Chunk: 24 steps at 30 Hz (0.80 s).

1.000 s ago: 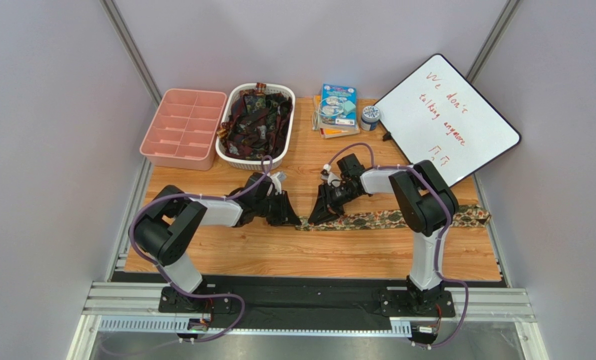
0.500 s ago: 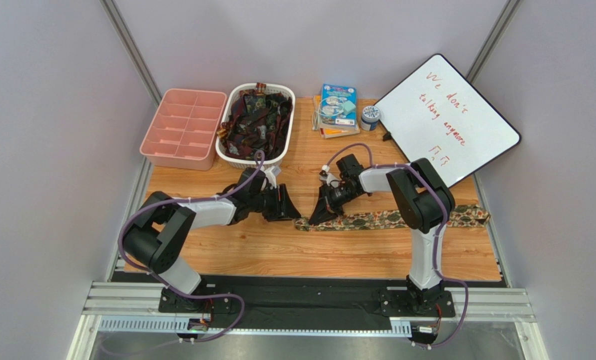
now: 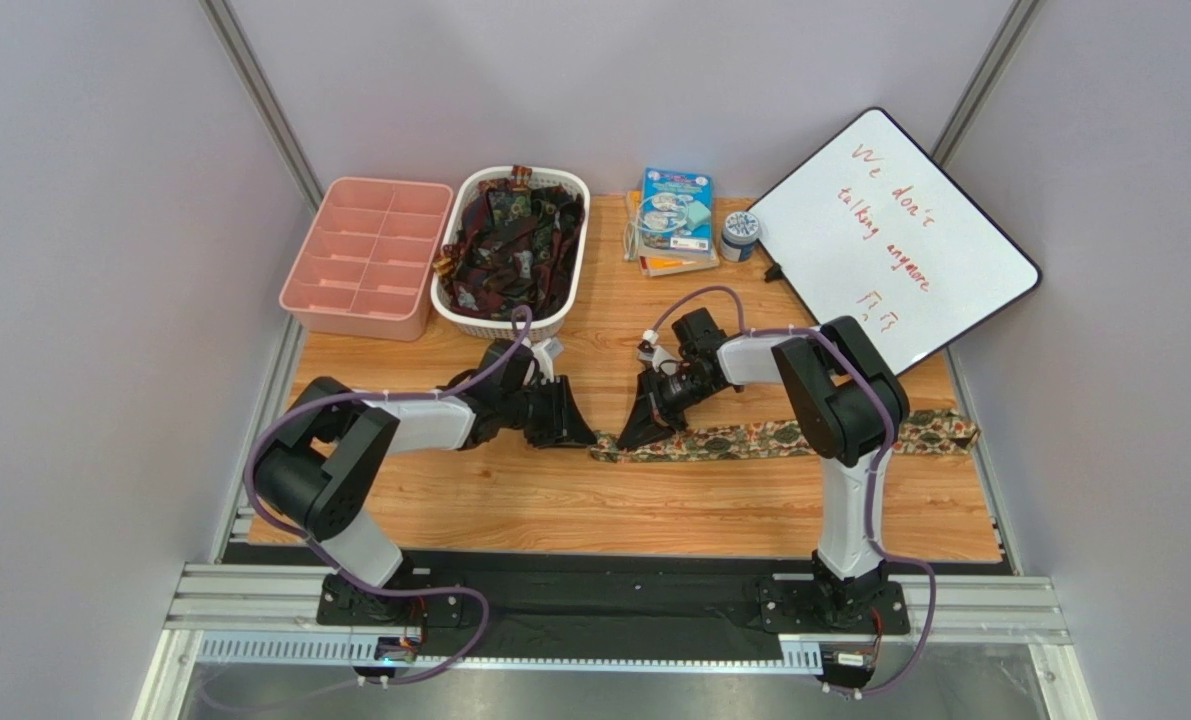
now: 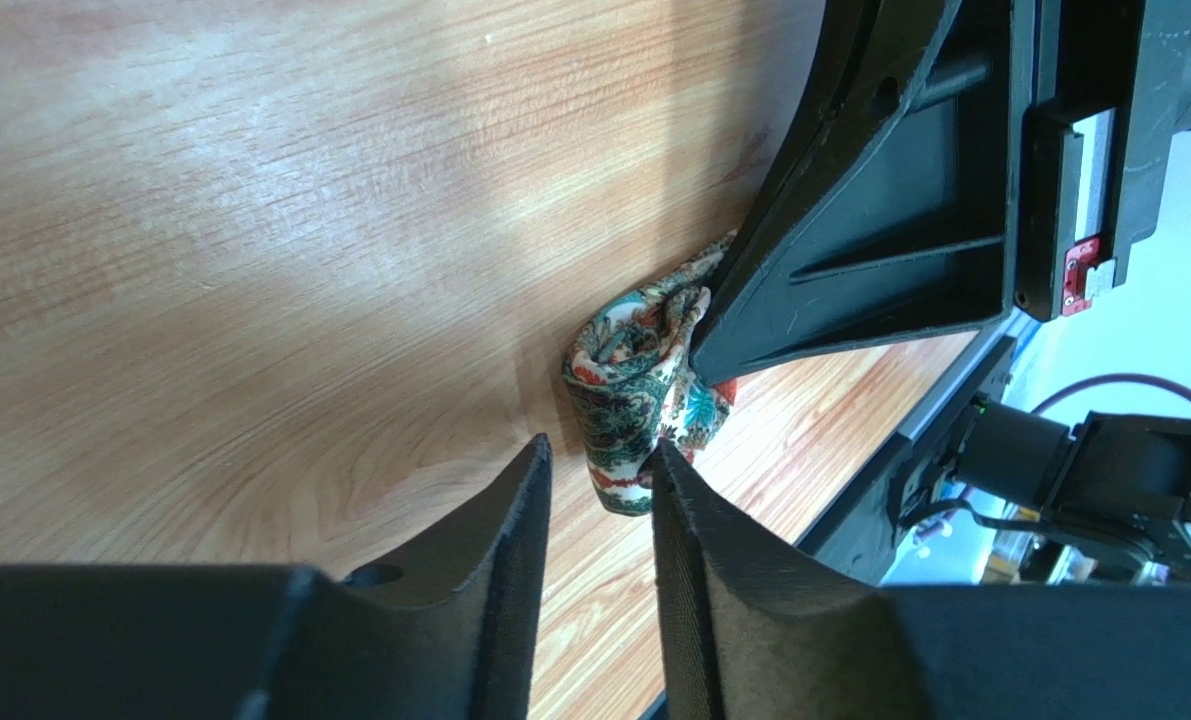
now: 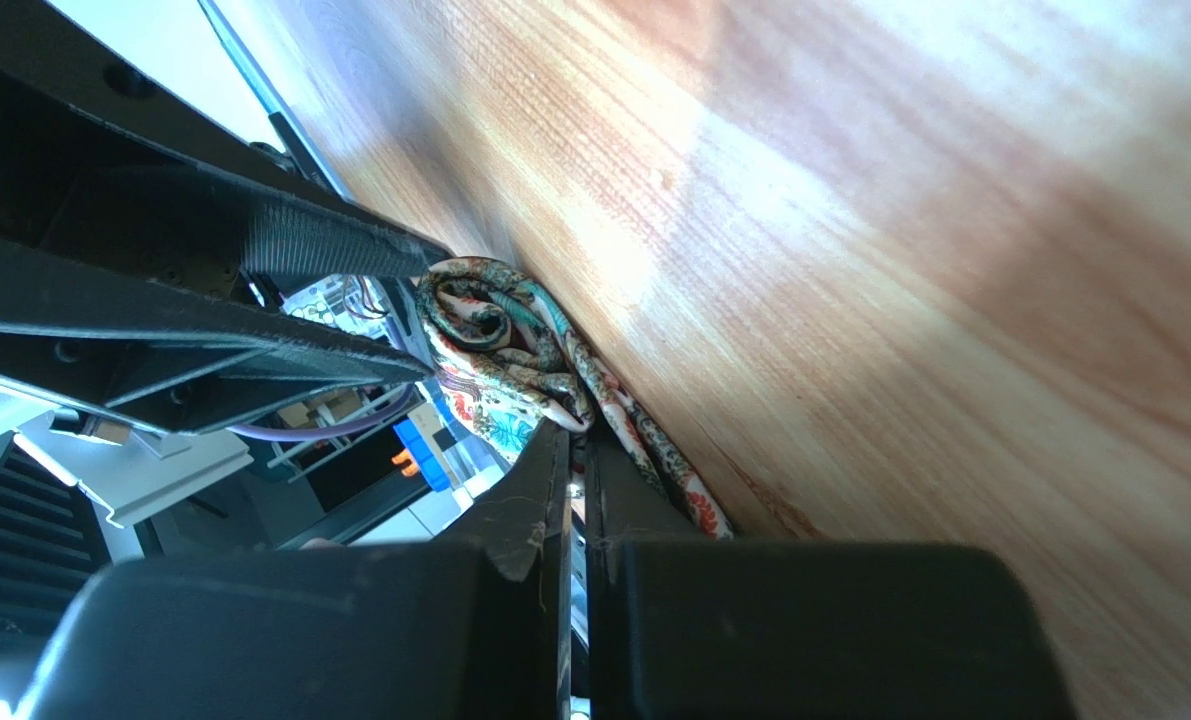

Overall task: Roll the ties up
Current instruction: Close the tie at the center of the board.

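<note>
**Tie's left end rolled, pincers meeting on it**

L pincer point(image 3: 592, 437) slightly parted, empty, tips just left of roll. R pincer point(image 3: 625, 438) clenched on roll, so nearer. Tie point(image 3: 774, 438) lies flat on desk point(image 3: 631, 518), long axis L–R, trailing right.

A light wooden table point(image 3: 631, 518) with a clear grain fills the middle of the top view. Plain grey walls point(image 3: 105, 225) close it in on the left, back and right, with slanting metal posts point(image 3: 263, 98) in the upper corners. Along the lower edge runs a black plate on a silver metal rail point(image 3: 616, 615); the grey, dully shining strip point(image 3: 631, 693) below it may be the floor. In the wrist views, soft bright patches of light lie across the wood.
</note>
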Each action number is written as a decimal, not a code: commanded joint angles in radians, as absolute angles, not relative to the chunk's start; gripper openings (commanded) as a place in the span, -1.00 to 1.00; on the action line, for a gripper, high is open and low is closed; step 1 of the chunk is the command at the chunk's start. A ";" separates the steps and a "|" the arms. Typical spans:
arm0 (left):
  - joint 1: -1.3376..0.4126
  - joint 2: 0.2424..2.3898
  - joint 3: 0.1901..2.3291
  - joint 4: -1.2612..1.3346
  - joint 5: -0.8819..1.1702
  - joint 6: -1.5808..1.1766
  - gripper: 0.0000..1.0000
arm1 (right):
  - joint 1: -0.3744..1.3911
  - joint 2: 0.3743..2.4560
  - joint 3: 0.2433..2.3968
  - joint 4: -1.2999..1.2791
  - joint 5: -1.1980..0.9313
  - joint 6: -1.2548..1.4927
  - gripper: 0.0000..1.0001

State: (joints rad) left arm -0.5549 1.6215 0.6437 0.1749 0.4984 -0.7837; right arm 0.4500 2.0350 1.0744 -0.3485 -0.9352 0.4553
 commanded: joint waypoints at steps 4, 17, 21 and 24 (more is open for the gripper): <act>-0.554 1.635 0.673 0.224 0.561 -0.813 -0.43 | 0.451 2.068 1.072 -0.341 -0.776 0.403 -1.00; -0.568 1.646 0.689 0.270 0.613 -0.859 -1.00 | 0.457 2.068 1.074 -0.333 -0.776 0.408 -1.00; -0.598 1.637 0.715 0.313 0.620 -0.870 -1.00 | 0.471 2.063 1.077 -0.324 -0.770 0.417 -1.00; -0.612 1.658 0.730 0.322 0.614 -0.874 -1.00 | 0.477 2.063 1.077 -0.322 -0.770 0.423 -1.00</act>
State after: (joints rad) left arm -0.5873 1.6421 0.6773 0.2413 0.5800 -0.8471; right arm 0.4534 2.0350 1.0748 -0.3466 -0.9348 0.4561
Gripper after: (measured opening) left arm 0.006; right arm 0.010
